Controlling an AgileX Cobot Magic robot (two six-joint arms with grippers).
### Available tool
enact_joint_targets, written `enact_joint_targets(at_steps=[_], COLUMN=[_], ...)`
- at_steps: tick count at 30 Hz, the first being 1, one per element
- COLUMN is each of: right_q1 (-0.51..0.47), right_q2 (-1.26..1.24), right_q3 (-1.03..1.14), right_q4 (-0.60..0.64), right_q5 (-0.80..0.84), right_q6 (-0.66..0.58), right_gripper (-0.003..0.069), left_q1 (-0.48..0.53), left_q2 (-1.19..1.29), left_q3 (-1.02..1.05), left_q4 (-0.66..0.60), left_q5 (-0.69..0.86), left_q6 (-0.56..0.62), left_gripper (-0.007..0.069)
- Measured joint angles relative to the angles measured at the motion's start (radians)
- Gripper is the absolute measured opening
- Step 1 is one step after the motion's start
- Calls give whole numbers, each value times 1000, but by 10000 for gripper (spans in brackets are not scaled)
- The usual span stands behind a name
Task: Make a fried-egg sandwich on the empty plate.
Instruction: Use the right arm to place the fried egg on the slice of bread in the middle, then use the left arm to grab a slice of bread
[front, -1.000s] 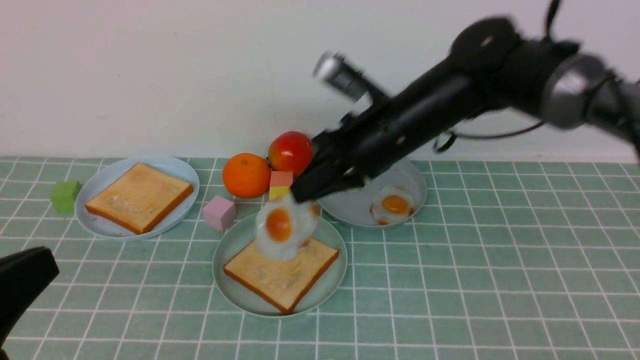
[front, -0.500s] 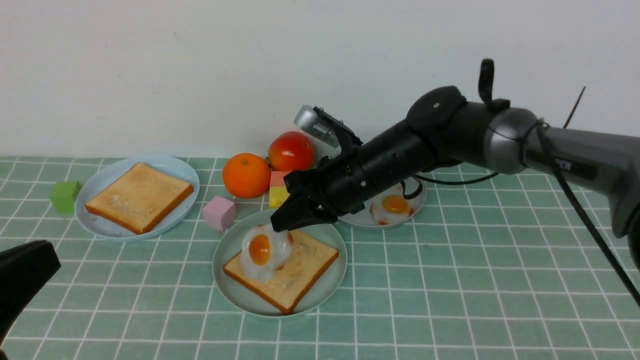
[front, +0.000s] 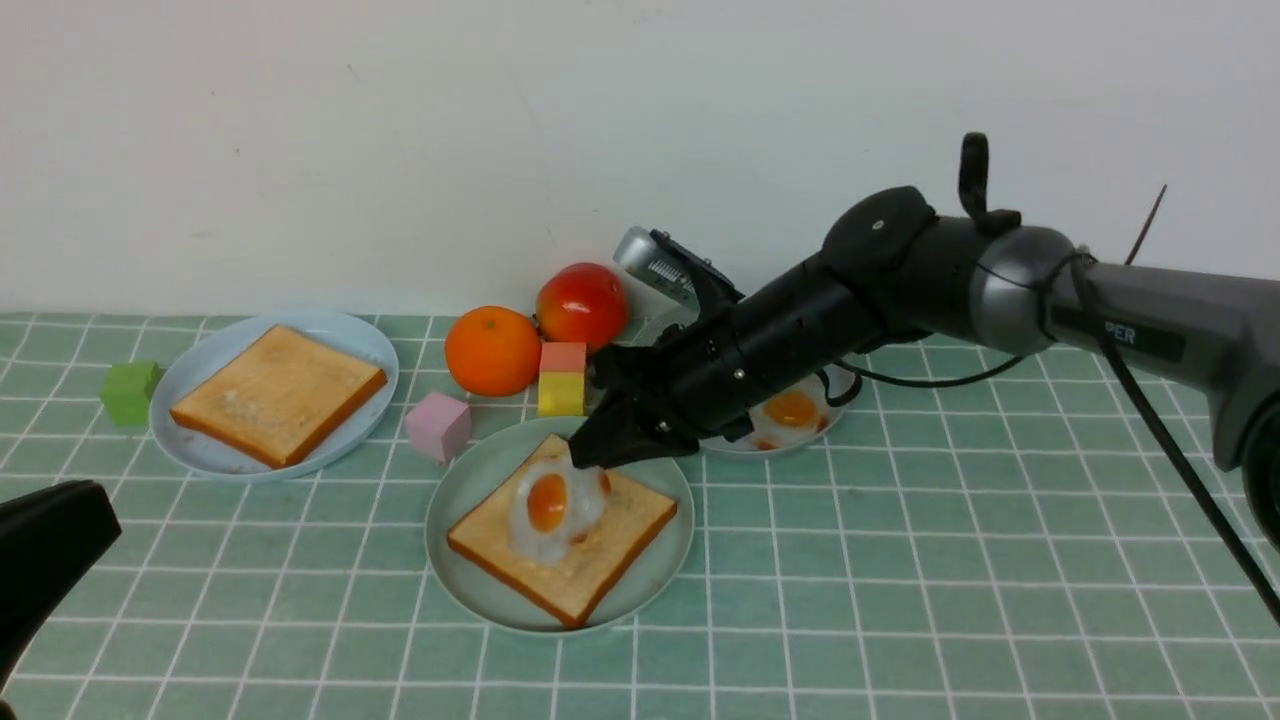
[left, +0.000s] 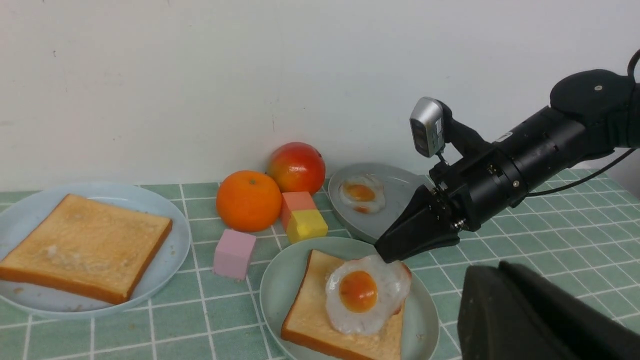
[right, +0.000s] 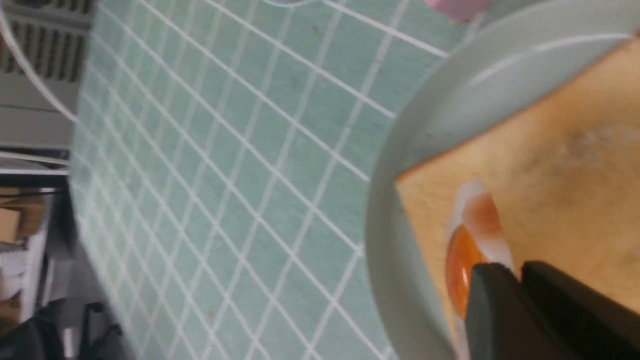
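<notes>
Surface (front: 960, 620): green, tiled in pale lines, spans the lower frame.

Green plate (front: 470, 590): centre, low rim; round, so no long axis. Blue plate (front: 190, 452): upper left.

Lower toast (front: 610, 560): flat on the green plate, turned diamond-wise, one corner toward the bottom of frame. Upper toast (front: 280, 395): on the blue plate, likewise cornerwise. Both square, no clear long axis. Likely light, fairly stiff, crumbly at the crust; best taken by opposite crust edges, gently, kept level.

Right end effector (front: 578, 463): centre, tips touching the egg's upper edge. Clenched or letting go, I cannot tell. Left end effector (left: 500, 266): closed, appears to hold nothing.

Egg (front: 558, 508): over the lower toast, tilted, yolk side showing; nearly round, no definite long axis, upper edge at the tips. Probably light, floppy, maybe slick; a pinch on the white rim, off the yolk, suits it.

Judgement: egg being laid down; another egg remains to be placed. Risk: egg clings to a fingertip and drags off centre.
</notes>
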Motion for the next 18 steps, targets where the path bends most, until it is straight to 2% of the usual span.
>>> enact_joint_targets(at_steps=[3,6,10,12,15,16,17,18], right_q1=[-3,-9,-29,-52,-73,-82,-82,-83], right_q2=[0,0,-11,-45,-102,-176,-185,-254], right_q3=[0,0,0,0,0,0,0,0], right_q4=[-103,-166,-231,-267,-303,-347,-353,-405], right_q5=[-3,-3,2,23,59,109,116,164], right_q6=[41,48,55,75,91,99,99,109], right_gripper=[281,389,470,479,451,402,394,331], left_q1=[0,0,0,0,0,0,0,0], left_q2=[0,0,0,0,1,10,10,32], left_q3=[0,0,0,0,0,0,0,0], left_q4=[0,0,0,0,-9,-24,-23,-34], left_q5=[0,0,-1,-1,0,0,0,2], left_q6=[0,0,0,0,-1,-1,-1,-1], left_gripper=[19,22,26,29,31,33,33,30])
